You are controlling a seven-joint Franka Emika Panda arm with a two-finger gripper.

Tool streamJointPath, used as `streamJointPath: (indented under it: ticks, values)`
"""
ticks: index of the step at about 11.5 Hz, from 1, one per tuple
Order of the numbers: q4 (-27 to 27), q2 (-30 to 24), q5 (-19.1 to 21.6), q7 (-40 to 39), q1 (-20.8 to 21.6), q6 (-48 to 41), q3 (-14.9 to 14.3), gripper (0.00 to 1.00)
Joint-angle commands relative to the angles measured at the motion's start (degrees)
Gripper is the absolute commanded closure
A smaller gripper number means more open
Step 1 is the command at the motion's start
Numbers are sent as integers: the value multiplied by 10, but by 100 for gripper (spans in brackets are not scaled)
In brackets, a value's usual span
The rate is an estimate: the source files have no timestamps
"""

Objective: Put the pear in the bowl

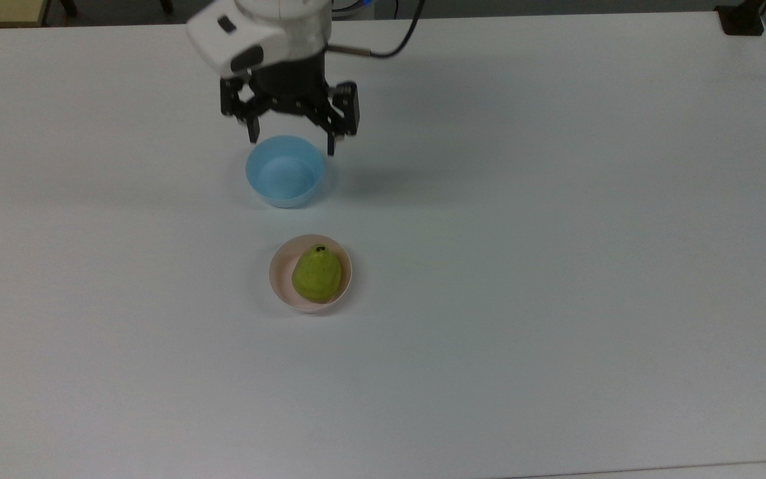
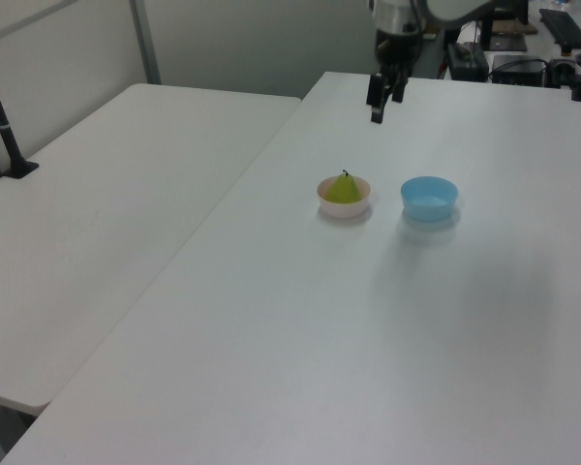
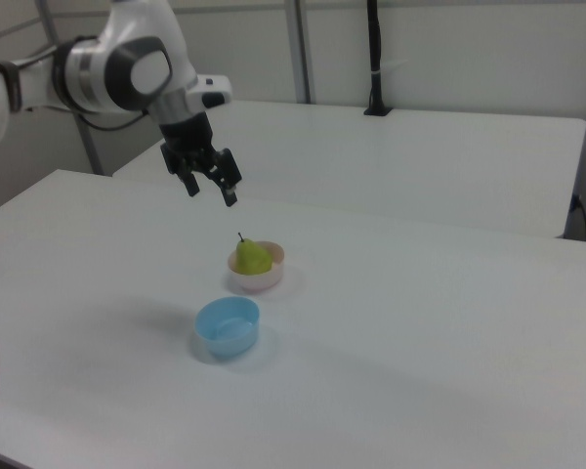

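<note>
the pear (image 1: 316, 273) sits upright in the pink bowl (image 1: 278, 276) on the white counter (image 1: 556, 266). the gripper (image 1: 290, 143) hangs above, near the blue bowl (image 1: 284, 171), its fingers (image 1: 331, 146) spread open and empty.

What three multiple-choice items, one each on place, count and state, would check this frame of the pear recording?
1. Where is the pear?
A. in the pink bowl
B. in the blue bowl
C. on the bare table

2. How many bowls stand on the table?
A. one
B. two
C. three

3. How is the gripper?
A. shut on the pear
B. open and empty, raised above the table
C. resting inside the pink bowl

Answers: 1 A, the pear sits inside the pink rim; 2 B, one pink and one blue; 3 B, its fingers are spread with nothing between.
</note>
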Motion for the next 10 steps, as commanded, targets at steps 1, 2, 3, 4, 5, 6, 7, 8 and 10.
streamJointPath:
  ticks: [1,2,3,4,5,6,7,8,10]
  values:
    - [-20,-58,-1,-38,-3,-74,-5,0]
    - [-20,-68,0,-56,-4,-98,-5,0]
    - [-21,-80,2,-58,-3,-122,-5,0]
    - [-21,-88,12,-58,-3,-144,-5,0]
    - [-21,-99,20,-58,0,-157,-5,0]
    - [-21,-108,20,-58,2,-164,-5,0]
    - [-20,-109,20,-58,2,-166,-6,0]
    - [-20,-108,20,-58,1,-165,-5,0]
    - [-19,-106,20,-58,-2,-159,-6,0]
